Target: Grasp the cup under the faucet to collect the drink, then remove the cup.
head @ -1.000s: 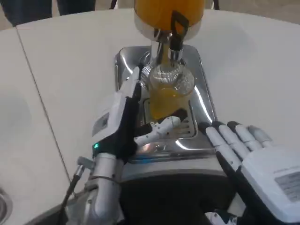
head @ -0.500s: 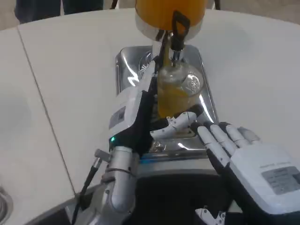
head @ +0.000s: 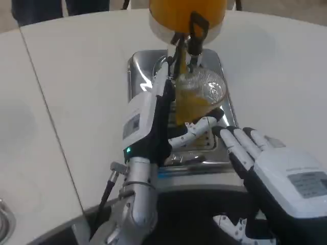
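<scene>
A clear plastic cup [head: 198, 99] partly full of orange drink sits tilted over the shiny metal drip tray [head: 140, 71], just below the black faucet [head: 194, 30] of the orange drink dispenser [head: 186, 13]. My left hand [head: 153, 125] grips the cup from its left side, thumb across the lower front and fingers straight along the left side. To the right and nearer, my right hand [head: 265, 163] hovers at the tray's front right corner, fingers spread and pointing toward the cup, holding nothing.
The tray stands on a white round table [head: 76, 76] with a seam running down the left side. A dark gap lies at the near edge under my arms. Legs of people show at the far left top.
My left hand has shifted the cup to the right and tipped it, its rim now leaning right of the faucet. The right hand has stayed near the tray corner.
</scene>
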Tool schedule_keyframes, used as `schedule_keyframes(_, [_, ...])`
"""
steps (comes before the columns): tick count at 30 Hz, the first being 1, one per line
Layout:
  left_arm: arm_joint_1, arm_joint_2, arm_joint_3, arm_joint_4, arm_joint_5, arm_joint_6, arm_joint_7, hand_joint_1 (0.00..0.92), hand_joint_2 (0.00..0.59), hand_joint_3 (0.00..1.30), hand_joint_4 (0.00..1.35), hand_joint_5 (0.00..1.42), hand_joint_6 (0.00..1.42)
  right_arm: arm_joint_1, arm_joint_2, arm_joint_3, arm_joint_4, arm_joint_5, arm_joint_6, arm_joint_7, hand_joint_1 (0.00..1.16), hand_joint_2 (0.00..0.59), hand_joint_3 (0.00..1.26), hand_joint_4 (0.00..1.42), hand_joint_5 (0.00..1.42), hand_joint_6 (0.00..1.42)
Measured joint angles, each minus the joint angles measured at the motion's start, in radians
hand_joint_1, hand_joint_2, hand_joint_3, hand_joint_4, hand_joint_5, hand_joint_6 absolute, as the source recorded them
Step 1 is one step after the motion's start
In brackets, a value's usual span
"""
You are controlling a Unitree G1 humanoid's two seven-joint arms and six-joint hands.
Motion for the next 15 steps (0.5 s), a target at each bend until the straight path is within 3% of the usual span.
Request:
schedule_keyframes(5, [-0.018, -0.002, -0.016, 0.026, 0.005, 0.001, 0.032, 0.452, 0.06, 0.04, 0.08, 0.4, 0.53, -0.001, 0.023, 0.013, 0.003, -0.021, 0.018, 0.014, 0.52, 0.415, 0.0, 0.0, 0.0, 0.06])
schedule_keyframes(9, [-0.024, -0.024, -0.044, 0.036, 0.034, 0.021, 0.095, 0.461, 0.059, 0.15, 0.22, 0.62, 0.86, -0.007, 0.048, 0.022, 0.005, -0.045, 0.035, 0.031, 0.5, 0.422, 0.0, 0.0, 0.0, 0.08])
schedule_keyframes(13, [-0.041, -0.048, -0.06, 0.063, 0.055, 0.061, 0.171, 0.473, 0.054, 0.39, 0.51, 0.94, 1.23, -0.016, 0.062, 0.033, 0.005, -0.07, 0.037, 0.041, 0.5, 0.422, 0.0, 0.0, 0.0, 0.08])
schedule_keyframes(14, [-0.047, -0.06, -0.067, 0.079, 0.063, 0.069, 0.197, 0.48, 0.057, 0.48, 0.6, 1.03, 1.32, -0.016, 0.068, 0.034, 0.005, -0.08, 0.041, 0.055, 0.5, 0.421, 0.0, 0.0, 0.0, 0.08])
schedule_keyframes(15, [-0.052, -0.078, -0.071, 0.094, 0.067, 0.074, 0.223, 0.489, 0.054, 0.62, 0.79, 1.16, 1.4, -0.016, 0.075, 0.034, 0.004, -0.09, 0.046, 0.066, 0.48, 0.429, 0.0, 0.0, 0.0, 0.08])
